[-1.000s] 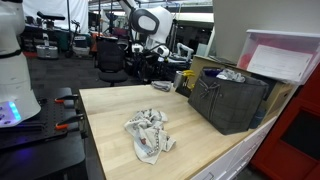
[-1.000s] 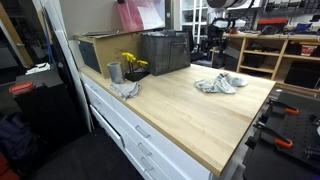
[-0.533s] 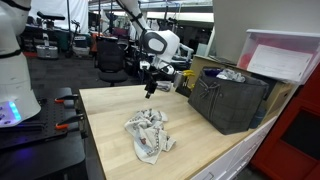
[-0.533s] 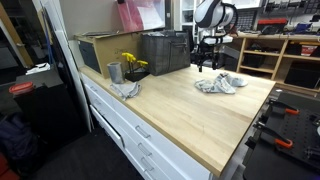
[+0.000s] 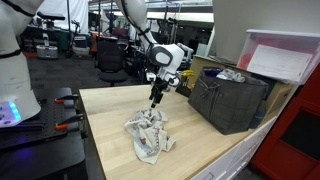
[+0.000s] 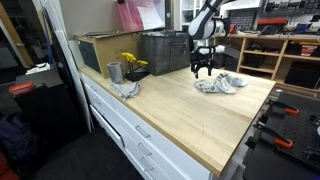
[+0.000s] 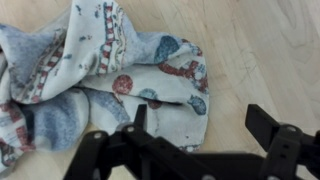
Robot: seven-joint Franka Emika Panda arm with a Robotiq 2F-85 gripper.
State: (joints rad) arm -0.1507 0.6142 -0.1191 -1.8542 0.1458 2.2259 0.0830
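- The arm comes down from behind the table's far edge. Its wrist is bent so that the gripper (image 5: 155, 98) points straight down at the wooden tabletop (image 5: 110, 125).
- The gripper (image 6: 203, 70) hangs just above the table with its jaws spread wide and empty. In the wrist view the two fingers (image 7: 140, 115) stand apart over the hem of the patterned cloth (image 7: 100, 70), not touching it.
- The patterned cloth (image 5: 148, 133) lies crumpled on the open tabletop, well clear of the dark crate (image 5: 228, 98) on the crate's open side.
- Its long axis runs roughly parallel to the crate's facing wall, and one end lies under the gripper.
- Counted in an exterior view: one patterned cloth (image 6: 220, 83), one grey cloth (image 6: 126, 89), one metal cup (image 6: 114, 72), one dark pot holding yellow flowers (image 6: 132, 63), and one dark crate (image 6: 165, 52). The cup and the grey cloth sit at the crate's far end from the gripper.
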